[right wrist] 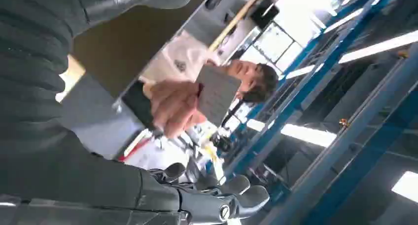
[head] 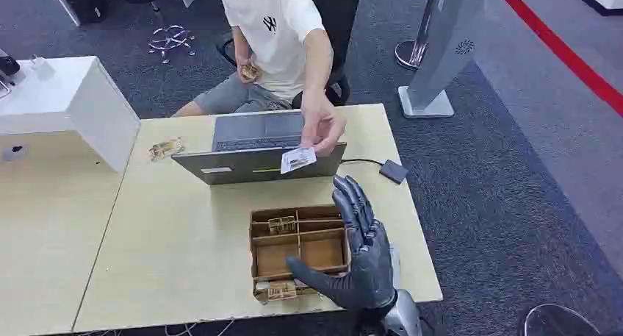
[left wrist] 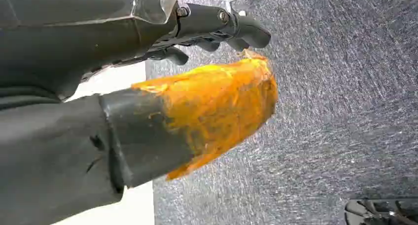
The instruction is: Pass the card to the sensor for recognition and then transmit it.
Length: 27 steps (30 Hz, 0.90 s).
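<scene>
Head view: right hand (head: 360, 251) is raised at lower center over the box (head: 297, 251), fingers pointing up and close together, holding nothing. A person's hand (head: 321, 126) holds the card (head: 298, 159) just above it, by the laptop (head: 257, 148).

Left wrist view: left hand (left wrist: 217, 30) hangs over carpet, fingers extended, nothing in it.

Right wrist view: card (right wrist: 216, 93) sits mid-frame in the person's hand (right wrist: 172, 107), beyond the fingers (right wrist: 217, 205).

White card (head: 298, 159) with dark print, pinched in person's hand (head: 321, 128), held tilted above laptop's front edge. Dark flat sensor (head: 394, 171) lies on table, cabled.
</scene>
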Motion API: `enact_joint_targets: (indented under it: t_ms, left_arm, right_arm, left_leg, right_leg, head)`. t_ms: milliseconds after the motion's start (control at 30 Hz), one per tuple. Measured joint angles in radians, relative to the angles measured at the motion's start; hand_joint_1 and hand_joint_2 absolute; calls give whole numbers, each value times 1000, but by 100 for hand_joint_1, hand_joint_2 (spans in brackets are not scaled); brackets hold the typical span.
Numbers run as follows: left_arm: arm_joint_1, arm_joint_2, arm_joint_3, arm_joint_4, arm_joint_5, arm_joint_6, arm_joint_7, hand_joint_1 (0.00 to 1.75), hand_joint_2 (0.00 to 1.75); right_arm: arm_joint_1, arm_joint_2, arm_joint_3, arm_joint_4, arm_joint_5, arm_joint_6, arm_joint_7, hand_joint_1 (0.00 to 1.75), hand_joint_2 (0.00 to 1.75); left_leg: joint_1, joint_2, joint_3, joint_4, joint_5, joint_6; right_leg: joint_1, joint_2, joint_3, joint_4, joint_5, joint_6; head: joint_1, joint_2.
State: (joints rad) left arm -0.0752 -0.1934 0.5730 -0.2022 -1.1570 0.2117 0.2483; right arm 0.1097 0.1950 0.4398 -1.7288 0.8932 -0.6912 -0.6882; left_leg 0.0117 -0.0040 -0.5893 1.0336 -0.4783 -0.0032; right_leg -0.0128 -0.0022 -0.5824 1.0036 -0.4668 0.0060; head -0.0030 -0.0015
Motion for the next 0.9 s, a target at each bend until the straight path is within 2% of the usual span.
enact_joint_targets:
  t_ms: [167,433,667,900]
  left_arm:
    - [0,0,0,0,-32,-12,1,0,0]
    - [-1,0,0,0,-70,-32,2,0,0]
    - [-1,-7,0,0,-84,-35,2,0,0]
    - [-2,-10,0,0,-88,-43,2,0,0]
  right_arm:
    - [-18,54,-91,0,188,0,-5,0,175]
    - [-31,74,-172,7,386,0,-5,0,175]
    - [-94,75,-203,12,490,0,8,0,175]
    - [-129,75,-203,18,537,0,56,0,175]
  left_leg:
    - [0,0,0,0,0,0]
    - [0,0,-1,0,0,0]
    - [0,-1,-1,0,0,0]
    - [0,-1,-1,0,0,0]
  right_leg:
    - [0,0,0,0,0,0]
    - [0,-1,0,0,0,0]
    - [0,-1,1,0,0,0]
    - [0,-1,1,0,0,0]
  head:
    - [0,0]
    - [1,0]
    - [0,0]
    - [0,0]
